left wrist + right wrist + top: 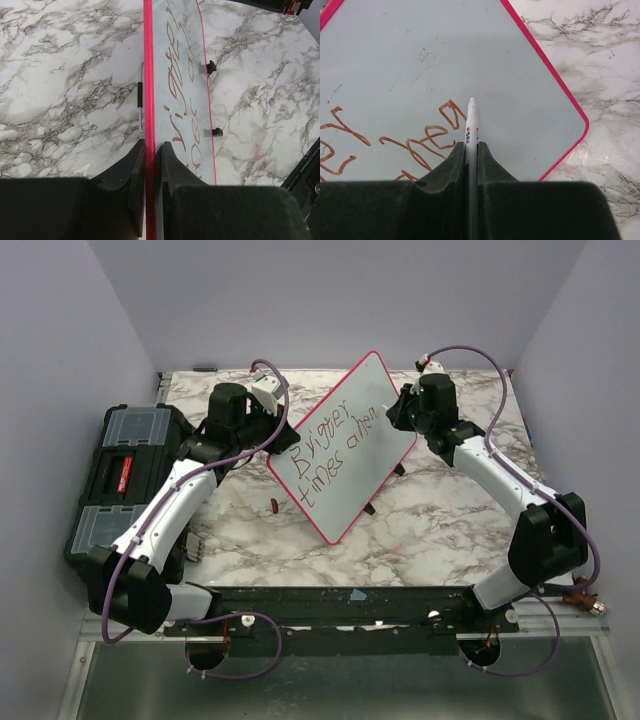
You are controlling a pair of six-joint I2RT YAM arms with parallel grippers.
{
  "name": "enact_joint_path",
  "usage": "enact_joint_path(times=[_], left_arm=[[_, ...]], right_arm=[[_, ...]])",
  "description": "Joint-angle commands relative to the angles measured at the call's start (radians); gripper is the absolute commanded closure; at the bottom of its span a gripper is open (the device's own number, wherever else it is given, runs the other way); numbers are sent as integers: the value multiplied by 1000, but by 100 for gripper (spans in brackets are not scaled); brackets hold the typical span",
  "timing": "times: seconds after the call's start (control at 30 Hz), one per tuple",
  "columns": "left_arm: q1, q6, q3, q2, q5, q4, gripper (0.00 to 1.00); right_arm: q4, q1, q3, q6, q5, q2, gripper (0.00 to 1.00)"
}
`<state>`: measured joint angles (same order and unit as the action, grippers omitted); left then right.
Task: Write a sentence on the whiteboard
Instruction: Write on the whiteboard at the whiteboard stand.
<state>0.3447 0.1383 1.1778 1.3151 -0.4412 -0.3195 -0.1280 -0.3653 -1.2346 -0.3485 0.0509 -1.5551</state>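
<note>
A marble-patterned table (440,530) is filling the floor of a pale-walled booth. At its near edge the two arms are rising from a black rail. The left one is reaching past a black toolbox (125,475) that is sitting at the table's left side.

Further in, the left gripper (151,147) is pinching the board (175,40) by its pink frame, its fingers (132,175) pressing narrowly on either face of the rim. The board is standing tilted up on edge, turned diagonally in the overhead view (whether its low corner is touching the marble, I cannot tell). A thin wire stand (141,95) is hanging off its back, and two small black clips (211,66) are sitting on its far edge.

Opposite, the right gripper (470,147) is clamping tight on a white marker (471,117), which is pointing forward out of the jaws with its tip at the board's face. The sentence (335,445) is running in two reddish-brown lines across the board, and the lower line is ending just beside the marker's tip.
</note>
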Motion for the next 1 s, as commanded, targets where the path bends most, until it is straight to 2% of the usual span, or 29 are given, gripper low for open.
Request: enact_joint_path(times=[0.0,0.3,0.57,0.97], left_arm=[[10,-115,14,8,22,5,100],[10,-117,16,11,25,5,100],[10,-121,20,21,27,3,100],[10,-123,23,26,27,1,100]], right_arm=[[-12,6,-44,11,16,-37,99],[-4,11,-63,13,6,-77,99],[2,11,-54,24,-80,-74,99],[-4,11,-43,17,-121,-76,99]])
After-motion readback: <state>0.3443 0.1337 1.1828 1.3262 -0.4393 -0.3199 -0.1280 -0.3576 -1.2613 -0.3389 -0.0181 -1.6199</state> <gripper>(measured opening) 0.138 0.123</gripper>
